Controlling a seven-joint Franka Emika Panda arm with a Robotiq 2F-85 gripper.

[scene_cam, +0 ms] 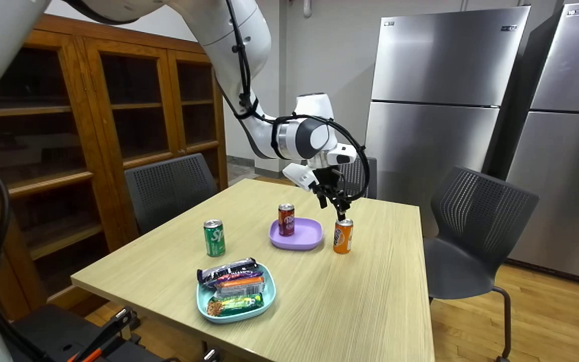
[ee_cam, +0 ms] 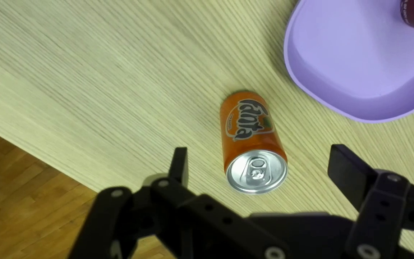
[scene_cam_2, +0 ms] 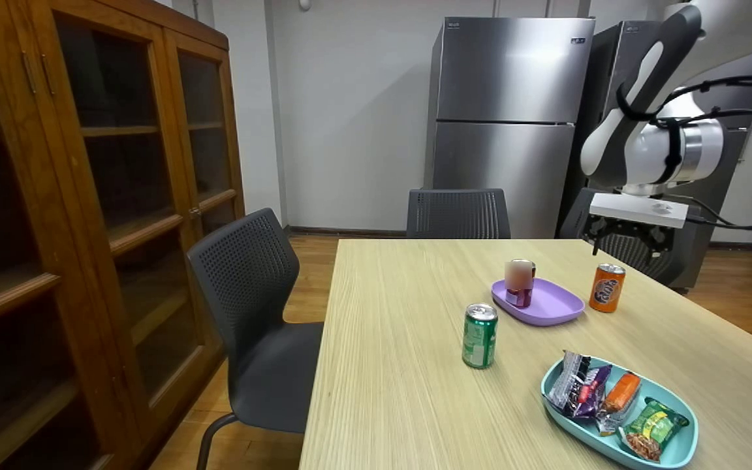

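**Gripper (ee_cam: 259, 154) hangs above an orange Fanta can (ee_cam: 248, 120), jaws spread wide**

The gripper's jaws stand fully apart, and in the wrist view the Fanta can shows between the dark fingers (ee_cam: 179, 167), with bands of tabletop visible on either side of the metal. The can stands upright on the pale wooden table (scene_cam: 370, 301), its ring-pull lid facing up, just beside a purple plate (ee_cam: 358, 72). How high the fingertips sit above that lid is hard to judge from these angles.

On the purple plate a dark red Dr Pepper can (scene_cam: 286, 223) stands upright, near the rim farther from the Fanta can. A green Sprite can (scene_cam: 214, 239) is upright on the bare wood, apart from the plate. Near the Sprite can, a turquoise tray (scene_cam: 270, 291) holds wrapped snacks (scene_cam: 242, 287) in black, purple, orange and green packaging, lying side by side.

Dark grey chairs (scene_cam: 480, 216) are set around the table. Stainless steel refrigerators (scene_cam: 440, 60) rise behind it in both exterior views, and a wooden cabinet (scene_cam: 81, 90) with glass doors stands along a wall.
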